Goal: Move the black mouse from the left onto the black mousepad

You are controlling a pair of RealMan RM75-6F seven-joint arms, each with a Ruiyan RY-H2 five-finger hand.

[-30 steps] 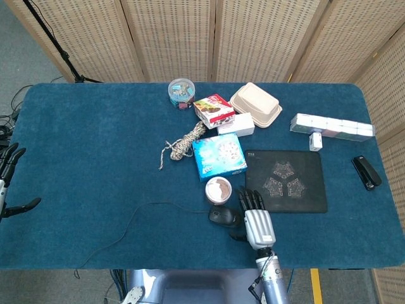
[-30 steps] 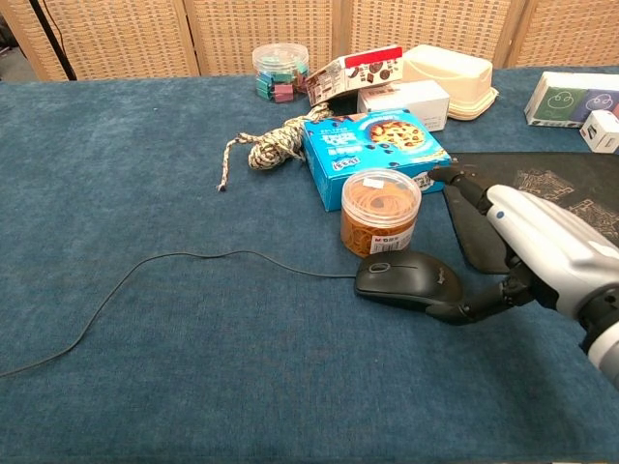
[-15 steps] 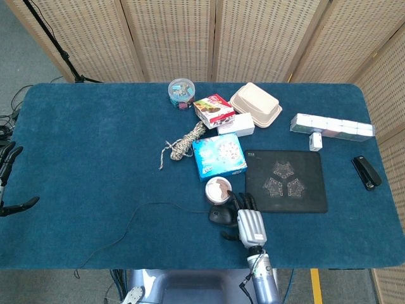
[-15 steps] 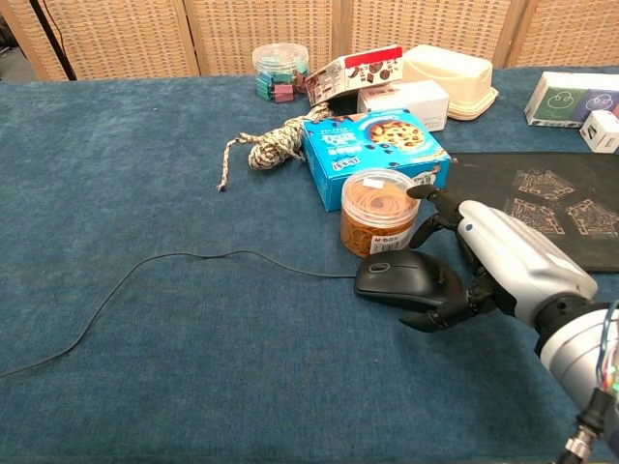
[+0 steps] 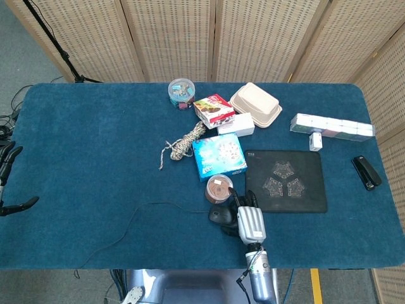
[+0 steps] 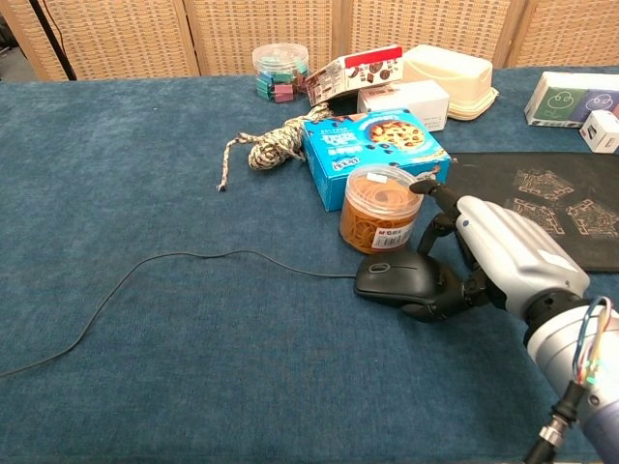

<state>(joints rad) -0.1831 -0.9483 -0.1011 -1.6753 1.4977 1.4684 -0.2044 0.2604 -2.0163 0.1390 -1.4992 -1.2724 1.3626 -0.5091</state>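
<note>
1. The table point(image 5: 95, 145) is crowded in the middle, so the short path from mouse to mousepad has little free room; a wide swing of the arm risks sweeping something off its spot.
2. The mousepad point(image 5: 286, 180) lies flat at the right, just right of the jar and the right hand. Its near left corner sits close to the hand, and a low drag of the mouse could catch that edge and ruck or shove the pad.
3. The blue box point(image 6: 377, 145) stands just beyond the jar; if the jar is pushed far, it knocks into the box.
4. The right hand point(image 6: 488, 261) sits over the right end of the mouse, fingers curled narrowly around it, thumb under the near side. The grip looks shallow, so the mouse may slip out on lifting.
5. The left hand point(image 5: 9, 183) is at the far left edge of the table, fingers apart, holding nothing; it poses little risk.
6. The jar point(image 6: 380, 208) of rubber bands stands just behind the mouse, tilted, with a fingertip touching its rim. It could tip over.
7. The mouse point(image 6: 397, 280) rests on the table, left of the pad, not yet on it.
8. Its cable point(image 6: 193, 261) trails far left across the cloth; it may drag, tug the mouse askew or snag the jar.
</note>
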